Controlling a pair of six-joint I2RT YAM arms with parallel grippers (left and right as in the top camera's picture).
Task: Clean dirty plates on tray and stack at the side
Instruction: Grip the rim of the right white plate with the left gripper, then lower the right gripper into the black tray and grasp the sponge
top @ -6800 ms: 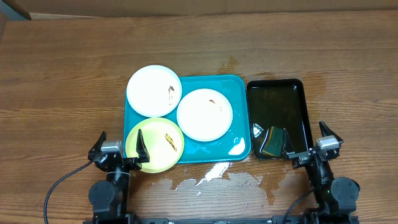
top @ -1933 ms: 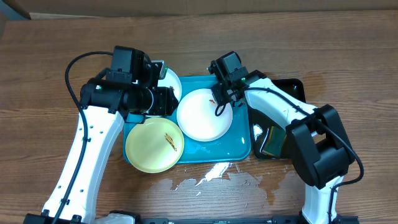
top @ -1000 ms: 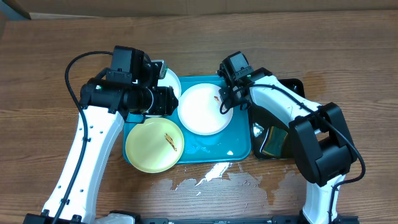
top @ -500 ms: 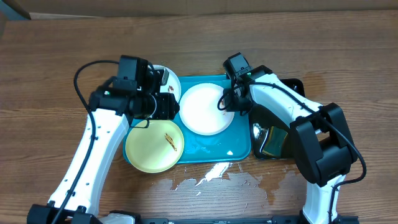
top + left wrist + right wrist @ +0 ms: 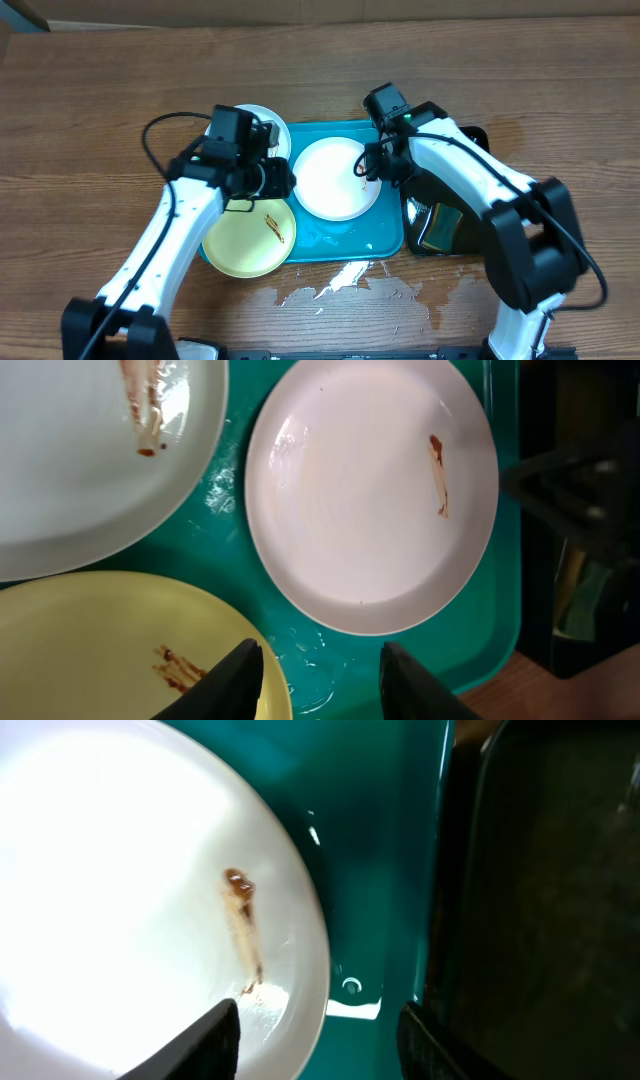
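On the turquoise tray [image 5: 384, 215] lies a white plate [image 5: 335, 180] with a brown smear near its right rim. A second smeared white plate [image 5: 268, 122] sits at the tray's back left, partly under my left arm. The yellow-green plate [image 5: 245, 240] overlaps the tray's front left corner. My left gripper [image 5: 322, 682] is open above the tray [image 5: 350, 660], its left finger over the yellow-green plate's [image 5: 90, 650] rim. My right gripper [image 5: 320, 1045] is open astride the white plate's [image 5: 130, 890] right rim and holds nothing.
A black tray [image 5: 470, 160] with dark liquid stands right of the turquoise tray, with a green-yellow sponge [image 5: 438, 228] at its front. Water is spilled on the wooden table [image 5: 345, 282] in front of the tray, and the tray floor is wet.
My right jaws have closed and are now reopening at the white plate's rim, and that plate has shifted slightly right. My left arm has swung right and forward, toward the gap between the plates.
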